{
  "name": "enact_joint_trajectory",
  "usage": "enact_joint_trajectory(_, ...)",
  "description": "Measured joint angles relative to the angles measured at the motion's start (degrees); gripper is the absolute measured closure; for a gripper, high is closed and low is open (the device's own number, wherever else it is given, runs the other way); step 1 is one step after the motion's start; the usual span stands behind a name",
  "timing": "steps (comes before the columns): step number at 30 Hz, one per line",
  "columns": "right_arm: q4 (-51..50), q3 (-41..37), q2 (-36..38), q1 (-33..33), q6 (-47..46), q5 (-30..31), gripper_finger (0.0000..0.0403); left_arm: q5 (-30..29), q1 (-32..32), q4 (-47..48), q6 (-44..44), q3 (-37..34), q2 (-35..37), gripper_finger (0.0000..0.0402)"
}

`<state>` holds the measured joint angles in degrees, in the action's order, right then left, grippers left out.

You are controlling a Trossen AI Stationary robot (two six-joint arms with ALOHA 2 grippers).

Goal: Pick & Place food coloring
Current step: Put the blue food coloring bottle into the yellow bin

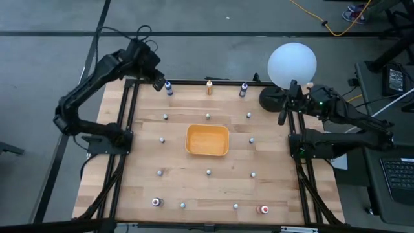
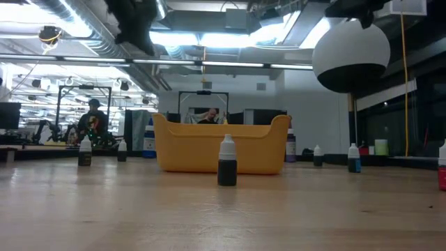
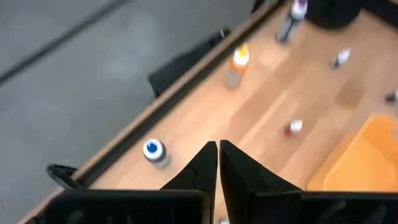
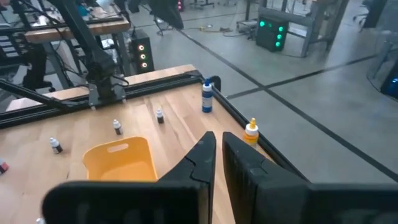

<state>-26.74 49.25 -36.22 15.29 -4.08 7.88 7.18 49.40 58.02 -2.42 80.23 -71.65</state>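
The left end effector [image 1: 158, 81] hangs over the far left corner of the desk [image 1: 194, 188], well away from the orange tray [image 1: 207, 140], with its two fingers [image 3: 202, 168] pressed together and nothing between them. Just beside it stands a blue-capped food coloring bottle [image 1: 169, 88], apart from the fingers; the left wrist view shows the same bottle [image 3: 153, 151] upright near the desk's edge rail. The right end effector [image 1: 283, 116] sits at the desk's right edge, away from the tray, its fingers [image 4: 200, 158] also together and holding nothing, below the white globe lamp [image 1: 292, 64].

The tray lies at the middle of the desk. The other small food coloring bottles stand scattered around it, none inside it as far as can be seen: an orange one [image 1: 209, 87] and a dark blue one [image 1: 243, 90] along the far edge behind the tray, whitish ones ringing the tray, and a red one [image 1: 264, 210] near the front right corner. In the low view a dark bottle with a white cap [image 2: 227, 161] stands upright in front of the tray [image 2: 181, 150].
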Motion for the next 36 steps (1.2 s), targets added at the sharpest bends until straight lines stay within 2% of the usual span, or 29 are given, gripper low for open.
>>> enact_joint_trajectory(4, -0.73, 0.0, 0.03, 0.26, -2.08, 0.01, 0.0369, 5.66, 4.49, 3.75, -7.22, -0.02, -4.24, 0.0364)
enact_joint_trajectory(8, -1.09, 0.0, -0.14, 0.26, -4.45, 0.02, 0.0369, 8.66, 6.64, 5.41, -12.66, -0.02, -8.38, 0.0315)
enact_joint_trajectory(14, -1.74, 0.0, -0.16, 0.26, -4.61, 0.02, 0.0369, 6.0, 7.15, 4.53, -18.26, -0.02, -14.02, 0.023)
enact_joint_trajectory(19, -2.39, 0.0, -0.16, 0.26, -4.55, 0.04, 0.0369, 1.84, 7.14, 4.26, -21.21, -0.02, -19.91, 0.0186)
enact_joint_trajectory(24, -2.63, 0.0, -0.16, 0.26, -4.46, 0.07, 0.0369, 0.31, 8.01, 1.67, -22.25, -0.02, -24.94, 0.0172)
enact_joint_trajectory(36, -2.74, 0.0, -0.16, 0.26, -4.46, 0.13, 0.0369, 1.61, 8.99, -1.67, -23.43, -0.02, -31.71, 0.0171)
